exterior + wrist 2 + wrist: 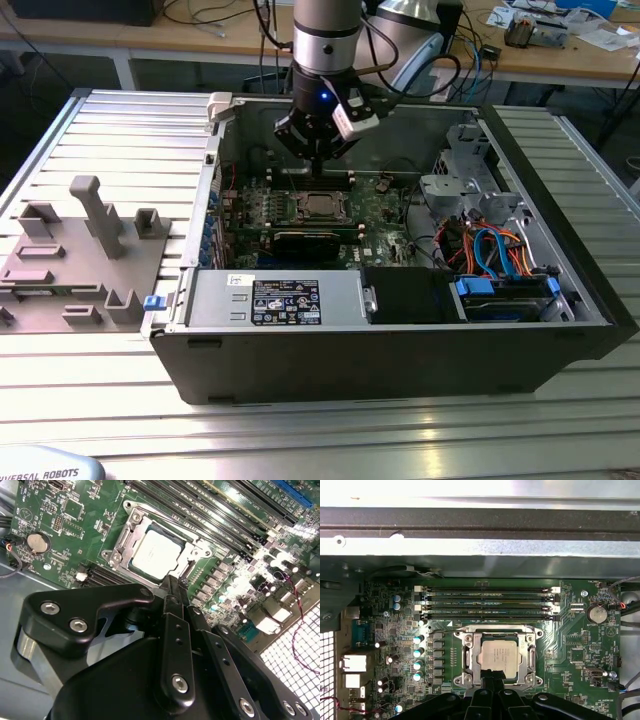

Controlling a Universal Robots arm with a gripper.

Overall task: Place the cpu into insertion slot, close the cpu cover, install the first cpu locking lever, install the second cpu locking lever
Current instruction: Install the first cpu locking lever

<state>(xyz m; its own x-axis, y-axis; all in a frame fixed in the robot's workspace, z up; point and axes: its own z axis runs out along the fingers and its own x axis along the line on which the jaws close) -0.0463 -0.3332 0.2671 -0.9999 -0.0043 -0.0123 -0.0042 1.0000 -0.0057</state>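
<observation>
The cpu (498, 656), a small square chip with a silvery top, lies flat in the insertion slot (461, 679) on the green motherboard (570, 645). Around it the silvery cpu cover (496, 631) lies down as a frame, and the chip shows through its window. In the second wrist view the cpu (157, 554) sits just beyond my gripper (172, 581). My gripper's (490, 679) black fingers are shut together with nothing between them, their tips at the socket's edge. In the exterior view the gripper (318, 168) hangs just above and behind the cpu (320, 206), inside the open black case (400, 360).
Long memory slots (487, 602) run beside the socket. A power supply (275, 300) fills the case's front, and a drive cage (465, 175) with blue and orange cables (490, 250) stands at the exterior view's right. A grey fixture (80, 250) lies outside the case, at the left.
</observation>
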